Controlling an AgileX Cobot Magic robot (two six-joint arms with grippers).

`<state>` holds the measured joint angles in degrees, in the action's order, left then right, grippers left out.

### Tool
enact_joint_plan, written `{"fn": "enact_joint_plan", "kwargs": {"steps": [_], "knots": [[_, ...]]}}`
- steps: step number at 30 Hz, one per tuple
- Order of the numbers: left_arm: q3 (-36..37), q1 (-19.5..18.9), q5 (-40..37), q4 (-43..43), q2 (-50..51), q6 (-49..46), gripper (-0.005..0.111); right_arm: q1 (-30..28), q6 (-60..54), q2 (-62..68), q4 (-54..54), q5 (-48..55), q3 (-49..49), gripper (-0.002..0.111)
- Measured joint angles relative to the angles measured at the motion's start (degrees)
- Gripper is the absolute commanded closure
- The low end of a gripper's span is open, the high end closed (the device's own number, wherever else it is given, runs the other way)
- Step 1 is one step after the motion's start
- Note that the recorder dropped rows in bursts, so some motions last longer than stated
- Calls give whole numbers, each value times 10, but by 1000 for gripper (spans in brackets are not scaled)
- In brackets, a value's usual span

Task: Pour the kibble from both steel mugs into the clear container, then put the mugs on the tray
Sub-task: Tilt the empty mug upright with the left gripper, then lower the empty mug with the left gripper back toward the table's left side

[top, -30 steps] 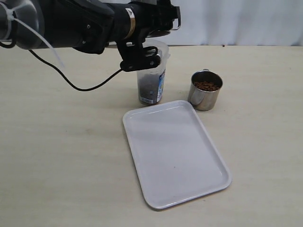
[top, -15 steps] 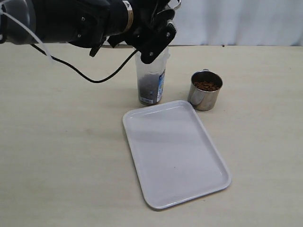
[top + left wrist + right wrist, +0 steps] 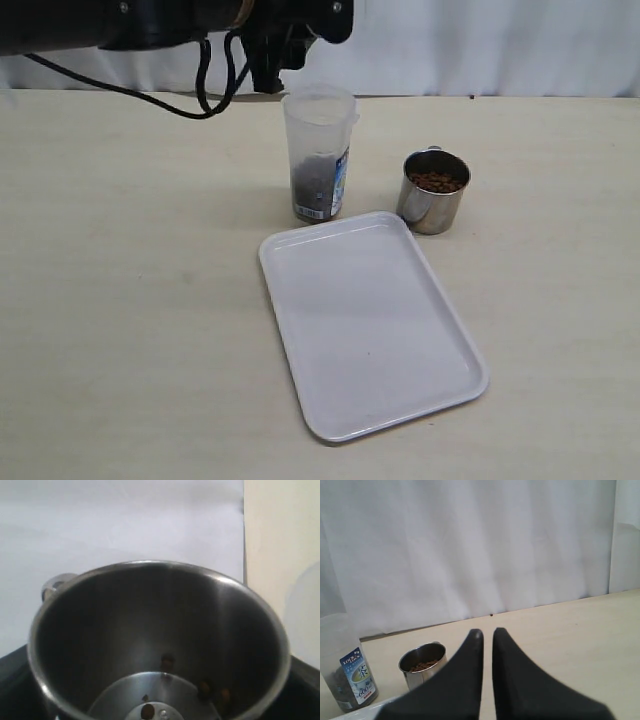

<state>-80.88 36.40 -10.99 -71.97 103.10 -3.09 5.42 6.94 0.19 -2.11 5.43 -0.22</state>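
Observation:
A steel mug (image 3: 150,620) fills the left wrist view; my left gripper (image 3: 296,28) is shut on it, high at the exterior view's top edge, just behind the clear container (image 3: 320,150). Only a few kibble pellets (image 3: 167,661) remain inside this mug. The container stands upright with kibble (image 3: 312,185) in its lower part. The second steel mug (image 3: 434,192) stands to its right, holding kibble (image 3: 437,181). The white tray (image 3: 370,325) lies in front. My right gripper (image 3: 487,632) is shut on nothing, hanging above the table and out of the exterior view.
A white curtain hangs behind the table's far edge. A black cable (image 3: 205,85) droops from the left arm over the back of the table. In the right wrist view the second mug (image 3: 422,667) and the container (image 3: 345,675) stand far ahead of the fingers.
My left arm has risen from over the container's rim and drawn back toward the top edge, taking the mug with it. Container, second mug and tray have not moved.

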Motion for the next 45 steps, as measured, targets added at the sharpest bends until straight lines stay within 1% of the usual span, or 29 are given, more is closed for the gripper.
{"fn": "enact_joint_plan", "kwargs": {"steps": [3, 5, 7, 8, 10, 13, 18, 20, 23, 26, 30, 35, 37, 38, 39, 42, 44, 45], "knots": [[0, -20, 16, 56, -8, 31, 107, 0, 0, 0, 0, 0, 0, 103], [5, -48, 38, 104, -19, 52, 107, 0, 0, 0, 0, 0, 0, 103], [25, -73, 70, 142, -33, 62, 107, 0, 0, 0, 0, 0, 0, 103], [44, -90, 92, 159, -42, 66, 107, 0, 0, 0, 0, 0, 0, 103], [73, -113, 120, 187, -58, 70, 107, 0, 0, 0, 0, 0, 0, 103], [133, -148, 187, 232, -84, 73, 107, 0, 0, 0, 0, 0, 0, 103], [247, -223, 348, 327, -131, 74, 107, 0, 0, 0, 0, 0, 0, 103], [304, -257, 418, 358, -149, 76, 107, 0, 0, 0, 0, 0, 0, 103], [383, -301, 502, 388, -164, 75, 107, 0, 0, 0, 0, 0, 0, 103], [462, -331, 573, 413, -166, 77, 107, 0, 0, 0, 0, 0, 0, 103], [550, -355, 654, 435, -167, 77, 107, 0, 0, 0, 0, 0, 0, 103], [628, -378, 703, 440, -167, 71, 107, 0, 0, 0, 0, 0, 0, 103], [643, -390, 734, 446, -146, 65, 107, 0, 0, 0, 0, 0, 0, 103], [645, -392, 742, 447, -132, 64, 107, 0, 0, 0, 0, 0, 0, 103], [645, -396, 770, 449, -96, 62, 107, 0, 0, 0, 0, 0, 0, 103], [638, -396, 790, 437, -20, 56, 107, 0, 0, 0, 0, 0, 0, 103], [602, -396, 790, 377, 40, 54, 107, 0, 0, 0, 0, 0, 0, 103], [591, -396, 791, 361, 54, 57, 107, 0, 0, 0, 0, 0, 0, 103]]}}
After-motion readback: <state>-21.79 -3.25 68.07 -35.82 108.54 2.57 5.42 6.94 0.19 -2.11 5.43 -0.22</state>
